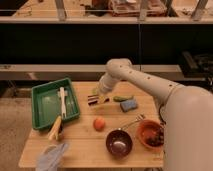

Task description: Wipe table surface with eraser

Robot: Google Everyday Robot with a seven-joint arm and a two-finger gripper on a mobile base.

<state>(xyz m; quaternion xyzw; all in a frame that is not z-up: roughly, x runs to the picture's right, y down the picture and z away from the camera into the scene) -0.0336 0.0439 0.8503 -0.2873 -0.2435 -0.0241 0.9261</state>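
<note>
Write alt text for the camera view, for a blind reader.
The gripper, jaws shut on the striped eraser, holds it low over the middle of the wooden table, beside a green tray. An orange and a dark bowl sit nearer the camera.

Smooth white rounded arm [145,82], gripper [99,97] above table [85,146]
</note>
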